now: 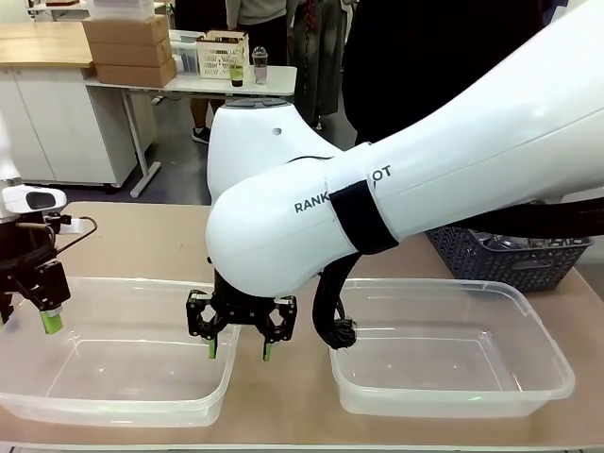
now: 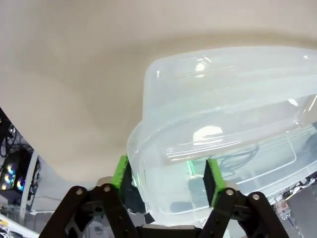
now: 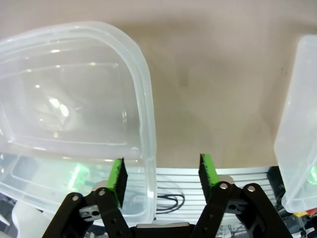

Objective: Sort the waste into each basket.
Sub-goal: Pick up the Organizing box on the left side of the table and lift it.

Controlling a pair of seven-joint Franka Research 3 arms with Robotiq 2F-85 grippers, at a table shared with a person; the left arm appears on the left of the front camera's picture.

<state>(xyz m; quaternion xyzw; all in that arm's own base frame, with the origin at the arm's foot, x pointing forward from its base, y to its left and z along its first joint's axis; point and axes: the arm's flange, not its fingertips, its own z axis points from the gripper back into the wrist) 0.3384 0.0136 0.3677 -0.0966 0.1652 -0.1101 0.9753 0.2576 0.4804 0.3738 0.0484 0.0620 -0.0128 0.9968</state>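
Two clear tubs sit side by side at the table's near edge: the left tub [image 1: 113, 377] and the right tub [image 1: 453, 354]. My right gripper [image 1: 240, 349] is open and straddles the left tub's right rim, one pad inside and one outside. The right wrist view shows that rim [image 3: 148, 124] between the open fingers [image 3: 208, 171], with the right tub [image 3: 302, 124] off to the side. My left gripper [image 1: 33, 316] stands open at the left tub's left end. In the left wrist view its green pads [image 2: 120, 171] straddle the tub's end wall [image 2: 223, 99]. The waste is in the basket at the back right, partly hidden by my right arm.
A dark grey lattice basket [image 1: 510, 257] stands at the back right behind the right tub. My right arm's bulky white link [image 1: 377, 179] crosses the middle of the front view and hides much of the table. A tan strip of table [image 1: 142, 236] lies behind the left tub.
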